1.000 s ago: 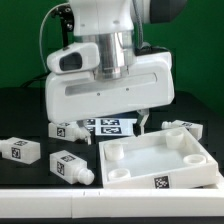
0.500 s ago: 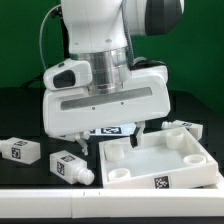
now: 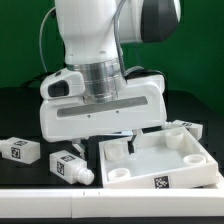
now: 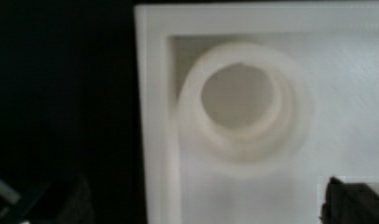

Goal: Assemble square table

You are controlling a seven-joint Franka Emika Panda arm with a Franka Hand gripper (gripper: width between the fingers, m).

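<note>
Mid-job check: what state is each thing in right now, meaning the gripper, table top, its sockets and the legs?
gripper: open, empty, above a corner of the table top.
table top: lying flat, rim up, no leg seen fitted.
corner socket: empty.
far-left leg: loose, lying down.
middle leg: loose, on its side.
far leg: loose, behind the table top.

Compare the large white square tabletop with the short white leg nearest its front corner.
The large white plastic square tabletop is far bigger than the short white blocky leg. The tabletop is a shallow rimmed tray with round corner sockets; the leg is a stubby block with a round peg end. The tabletop lies flat, sockets up; the leg lies on its side. Both are white and carry black-and-white tags.
</note>
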